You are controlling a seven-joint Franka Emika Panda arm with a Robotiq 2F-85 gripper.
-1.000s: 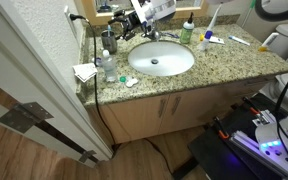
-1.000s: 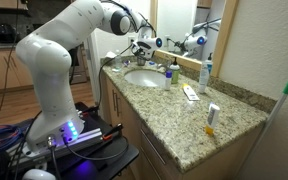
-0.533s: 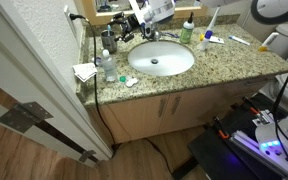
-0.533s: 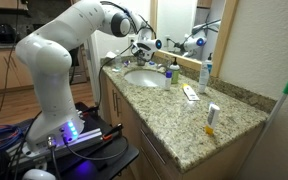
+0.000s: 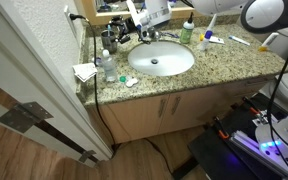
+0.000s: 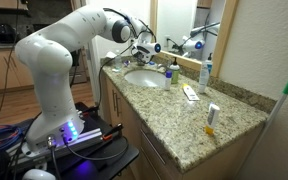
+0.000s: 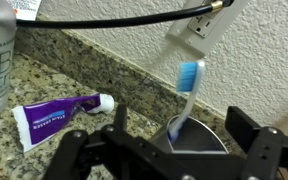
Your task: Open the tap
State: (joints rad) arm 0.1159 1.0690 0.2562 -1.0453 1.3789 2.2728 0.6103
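Tap (image 5: 153,36) stands behind the basin (image 5: 176,56), just lower right of the gripper (image 5: 137,30) in an exterior view; jaws spread wide, holding nothing

White arm (image 6: 49,60) above a speckled tan-and-brown granite counter (image 5: 234,62), with a white oval basin (image 5: 179,62) and a shiny chrome tap (image 5: 150,36). Wrist view: black fingers (image 7: 266,150), blue-and-white toothbrush (image 7: 189,85), purple-and-white toothpaste tube (image 7: 59,115), black cable (image 7: 104,20), cream textured wall (image 7: 274,50).
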